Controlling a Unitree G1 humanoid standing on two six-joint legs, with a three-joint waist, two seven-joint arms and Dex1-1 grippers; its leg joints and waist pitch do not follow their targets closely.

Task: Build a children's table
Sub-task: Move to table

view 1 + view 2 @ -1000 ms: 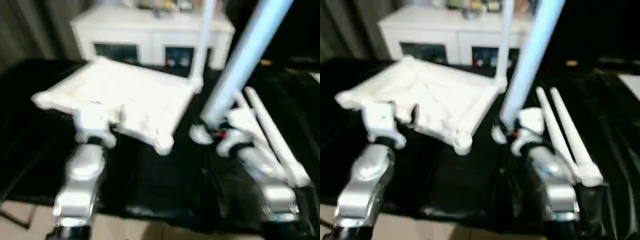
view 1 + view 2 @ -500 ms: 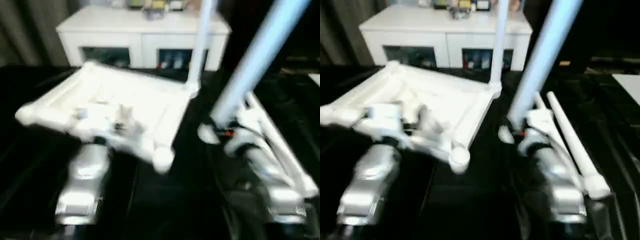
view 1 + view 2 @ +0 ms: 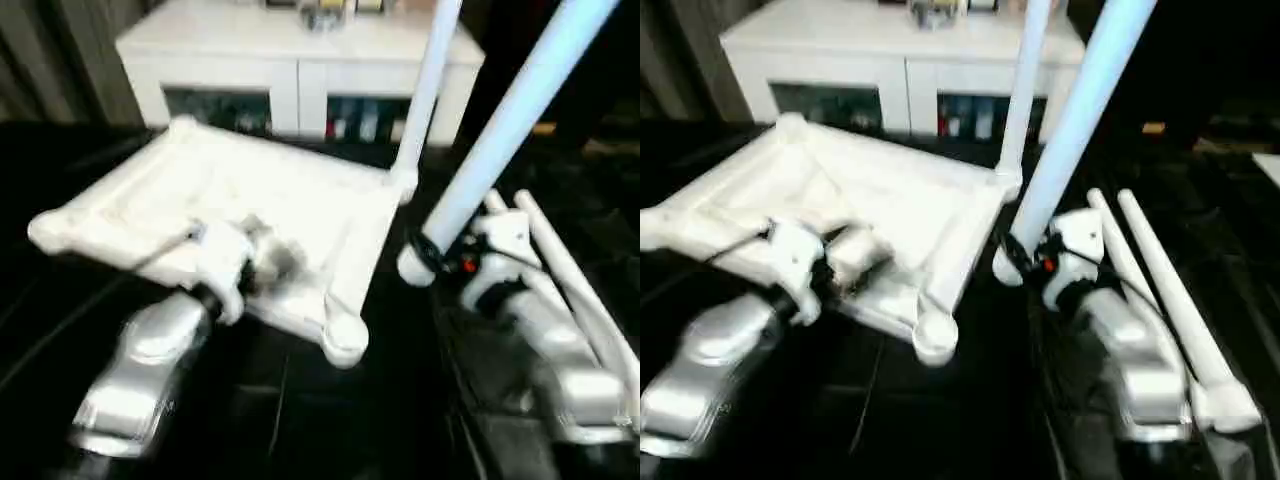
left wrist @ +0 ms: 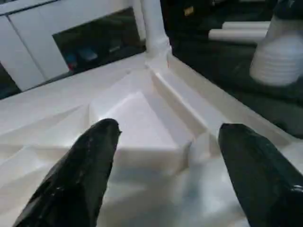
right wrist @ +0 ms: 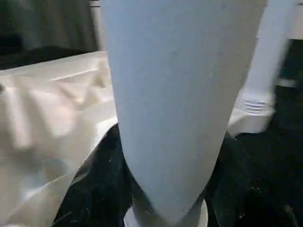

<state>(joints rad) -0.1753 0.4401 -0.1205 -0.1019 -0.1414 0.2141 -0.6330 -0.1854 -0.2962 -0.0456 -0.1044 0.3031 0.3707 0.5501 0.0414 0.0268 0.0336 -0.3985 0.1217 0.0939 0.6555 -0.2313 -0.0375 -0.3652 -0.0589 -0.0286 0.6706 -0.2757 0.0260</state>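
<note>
Right claw (image 3: 428, 262) pinches a leg (image 3: 510, 120) beside the upturned tabletop (image 3: 240, 215) on the desk (image 3: 300, 420); left claw (image 4: 163, 142), spread, straddles a rib. Tabletop unheld (risky): pushing the leg into the near socket (image 3: 343, 343) could skid it.

Centre gap: black bench (image 3: 390, 400) lying bare between the tabletop (image 3: 290, 200) and the held leg (image 3: 510, 120) — passable.
Far corner: upright leg (image 3: 425, 90) blocking.
Right side: two loose legs (image 3: 1160, 290) lying across.
Behind: cabinet (image 3: 290, 60) closing off.
</note>
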